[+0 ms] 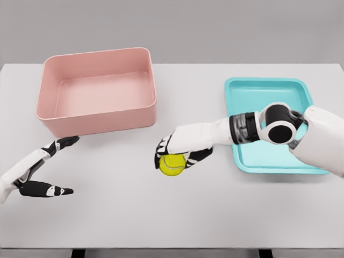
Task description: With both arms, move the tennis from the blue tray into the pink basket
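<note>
A yellow-green tennis ball (pixel 172 164) lies on the white table, midway between the tray and the basket. My right hand (pixel 181 152) reaches in from the right and covers the ball from above, fingers curled round it. The pink basket (pixel 98 115) stands at the back left, and its visible inside holds nothing. A blue tray (pixel 252 161) sits at the right, partly hidden by my right forearm. My left hand (pixel 51 167) rests low at the left, fingers spread, just in front of the basket's near corner.
The white table (pixel 172 220) spreads wide in front of both hands. Its front edge runs along the bottom of the view. My right wrist and elbow joint (pixel 279 124) hang over the tray.
</note>
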Robot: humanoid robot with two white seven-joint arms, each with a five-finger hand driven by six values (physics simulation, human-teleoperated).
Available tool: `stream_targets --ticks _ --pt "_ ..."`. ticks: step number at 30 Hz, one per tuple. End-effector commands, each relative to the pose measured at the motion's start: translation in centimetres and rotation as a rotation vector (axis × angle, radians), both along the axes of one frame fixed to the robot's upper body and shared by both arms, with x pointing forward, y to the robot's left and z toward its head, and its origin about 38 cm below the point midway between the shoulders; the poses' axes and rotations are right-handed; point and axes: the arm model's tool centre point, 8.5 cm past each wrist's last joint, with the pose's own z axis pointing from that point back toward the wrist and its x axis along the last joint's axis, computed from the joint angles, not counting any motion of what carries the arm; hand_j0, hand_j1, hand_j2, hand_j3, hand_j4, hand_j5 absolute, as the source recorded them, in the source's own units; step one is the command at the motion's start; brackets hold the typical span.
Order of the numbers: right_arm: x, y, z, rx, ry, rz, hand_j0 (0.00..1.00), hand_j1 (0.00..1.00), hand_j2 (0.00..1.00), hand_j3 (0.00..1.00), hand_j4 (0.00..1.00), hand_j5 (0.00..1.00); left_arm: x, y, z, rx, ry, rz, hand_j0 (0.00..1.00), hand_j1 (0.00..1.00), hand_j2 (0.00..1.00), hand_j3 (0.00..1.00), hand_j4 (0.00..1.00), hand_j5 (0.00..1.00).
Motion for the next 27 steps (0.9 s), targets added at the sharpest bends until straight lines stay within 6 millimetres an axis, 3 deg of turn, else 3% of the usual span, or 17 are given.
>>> stream_targets --ticks 1,4,5,8,9,15,17,19,21,24,25,27 --pt "-0.6 1.3 -0.5 -0.005 0.003 0.029 0.52 0.52 0.52 0.52 0.52 0.52 0.0 -0.1 0.1 -0.01 0.001 -0.001 1.0 1.0 1.0 1.0 1.0 1.0" --pt "-0.1 1.5 -1.0 -0.028 -0.028 0.024 0.56 0.56 0.56 0.56 0.56 0.56 0.0 -0.1 0.2 -0.011 -0.001 0.0 1.0 1.0 1.0 1.0 1.0 1.0" --pt "-0.1 1.6 -0.8 -0.025 -0.033 0.024 0.73 0.73 0.73 0.73 0.73 0.73 0.0 -0.1 0.2 -0.01 -0.002 -0.001 1.0 1.0 1.0 1.0 1.0 1.0" --pt "0.0 2.1 -0.9 -0.042 -0.071 0.033 0.95 0.95 0.95 0.95 0.95 0.95 0.0 -0.2 0.1 -0.012 -0.001 -0.002 1.0 1.0 1.0 1.0 1.0 1.0" --pt "-0.1 2.1 -0.8 -0.042 -0.072 0.036 0.98 0.98 0.98 0.98 0.98 0.98 0.0 -0.3 0.1 -0.012 0.0 -0.003 1.0 1.0 1.0 1.0 1.0 1.0" --pt "-0.1 2.0 -0.6 -0.04 -0.077 0.039 1.0 1.0 1.0 1.0 1.0 1.0 -0.4 -1.1 0.1 -0.009 -0.003 -0.031 1.0 1.0 1.0 1.0 1.0 1.0" --pt "0.9 1.1 1.8 0.009 -0.124 0.008 1.0 1.0 1.0 1.0 1.0 1.0 -0.4 -1.2 0.1 -0.01 -0.006 -0.033 1.0 1.0 1.0 1.0 1.0 1.0" --pt "2.0 -2.1 7.3 0.102 -0.248 -0.038 1.0 1.0 1.0 1.0 1.0 1.0 -0.5 -1.8 0.2 0.006 -0.024 -0.056 1.0 1.0 1.0 1.0 1.0 1.0" --pt "1.7 -6.0 11.0 0.133 -0.356 -0.072 1.0 1.0 1.0 1.0 1.0 1.0 -0.5 -1.9 0.2 0.004 -0.024 -0.058 1.0 1.0 1.0 1.0 1.0 1.0" --pt "1.1 -12.1 13.0 0.134 -0.389 -0.137 1.0 1.0 1.0 1.0 1.0 1.0 -0.6 -2.2 0.0 -0.002 -0.021 -0.06 1.0 1.0 1.0 1.0 1.0 1.0" --pt "0.7 -15.8 14.3 0.171 -0.377 -0.213 1.0 1.0 1.0 1.0 1.0 1.0 -0.7 -2.7 0.0 -0.016 -0.026 -0.067 1.0 1.0 1.0 1.0 1.0 1.0" --pt "0.1 -21.1 16.1 0.23 -0.39 -0.354 1.0 1.0 1.0 1.0 1.0 1.0 -0.6 -3.3 -0.1 -0.032 -0.038 -0.07 1.0 1.0 1.0 1.0 1.0 1.0"
